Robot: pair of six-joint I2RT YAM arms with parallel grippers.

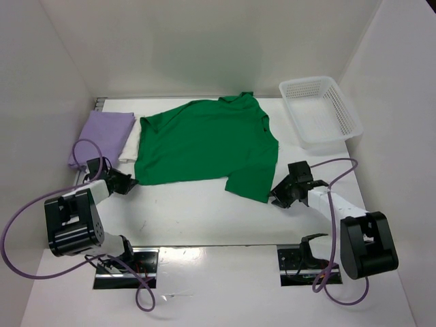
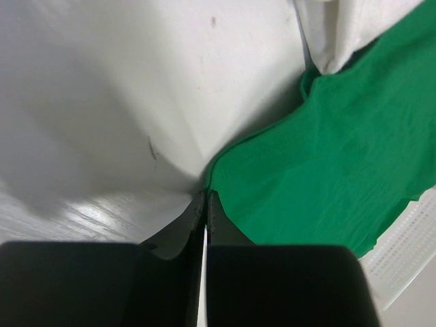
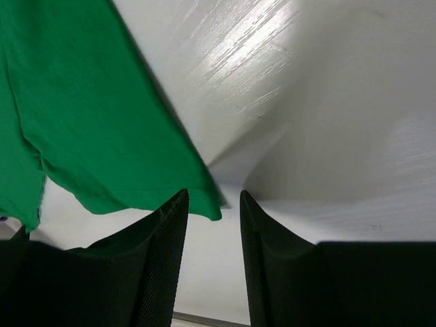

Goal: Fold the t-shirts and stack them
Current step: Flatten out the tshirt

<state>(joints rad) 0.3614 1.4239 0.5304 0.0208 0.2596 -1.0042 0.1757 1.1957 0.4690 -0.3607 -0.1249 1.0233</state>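
A green t-shirt (image 1: 204,143) lies spread flat mid-table. At its eight o'clock corner the left gripper (image 1: 129,182) pinches the hem, jaws pressed together. At five o'clock the right gripper (image 1: 276,196) stands spread, a sleeve corner between its fingers. A lavender t-shirt (image 1: 102,133) and a white t-shirt (image 1: 129,146) lie at ten o'clock, and a basket (image 1: 308,82) sits at two.

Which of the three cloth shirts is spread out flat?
The bright green cloth t-shirt, spread open mid-table; the lavender cloth shirt lies folded, the white cloth shirt mostly covered.

Spread shirt (image 1: 204,143) centre; folded shirts (image 1: 102,133) left; basket (image 1: 325,137) right rear.
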